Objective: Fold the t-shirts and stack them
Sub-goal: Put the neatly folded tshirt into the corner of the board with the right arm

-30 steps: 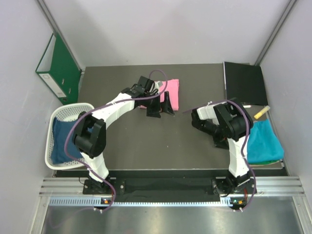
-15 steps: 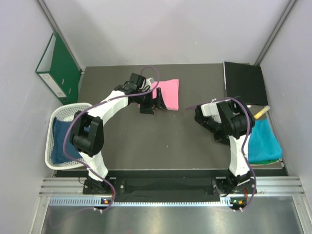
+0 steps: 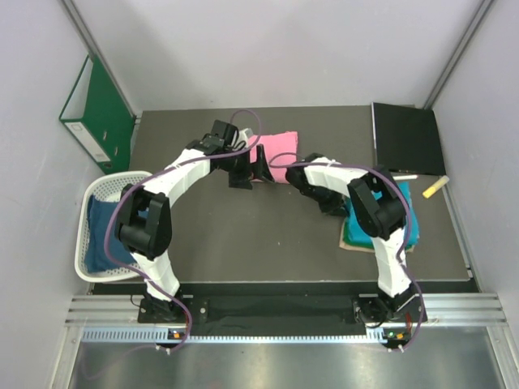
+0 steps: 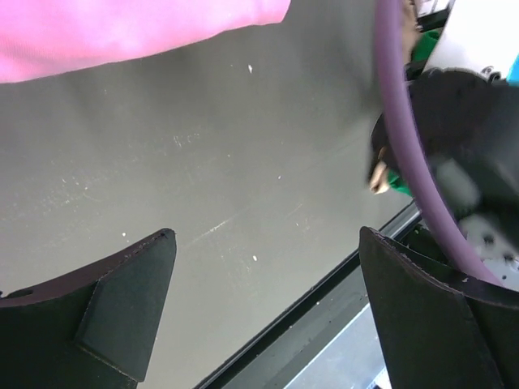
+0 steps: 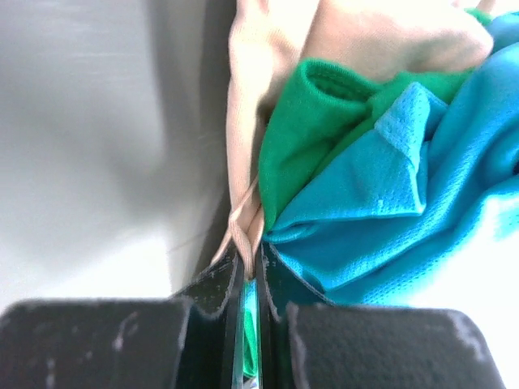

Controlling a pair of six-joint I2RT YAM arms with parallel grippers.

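Note:
A folded bright pink t-shirt (image 3: 280, 151) lies at the back middle of the table. My left gripper (image 3: 251, 172) hovers just in front of it, open and holding nothing; in the left wrist view its fingers (image 4: 122, 300) stand wide apart over bare table, the pink t-shirt (image 4: 122, 32) beyond them. My right gripper (image 3: 337, 211) is shut on the left edge of the beige t-shirt (image 3: 385, 231) under the teal one. In the right wrist view the jaws (image 5: 250, 261) pinch beige cloth (image 5: 405, 186), with green (image 5: 308, 130) and teal layers beside it. The dark blue t-shirt (image 3: 101, 231) lies in the basket.
A white lattice basket (image 3: 122, 178) stands at the left edge. A green ring binder (image 3: 97, 109) leans on the left wall. A black folder (image 3: 405, 138) and a yellow marker (image 3: 435, 187) lie at the back right.
My right gripper has shut on the teal pile's edge and dragged it left from the table's right edge. The left gripper drew back slightly from the pink t-shirt.

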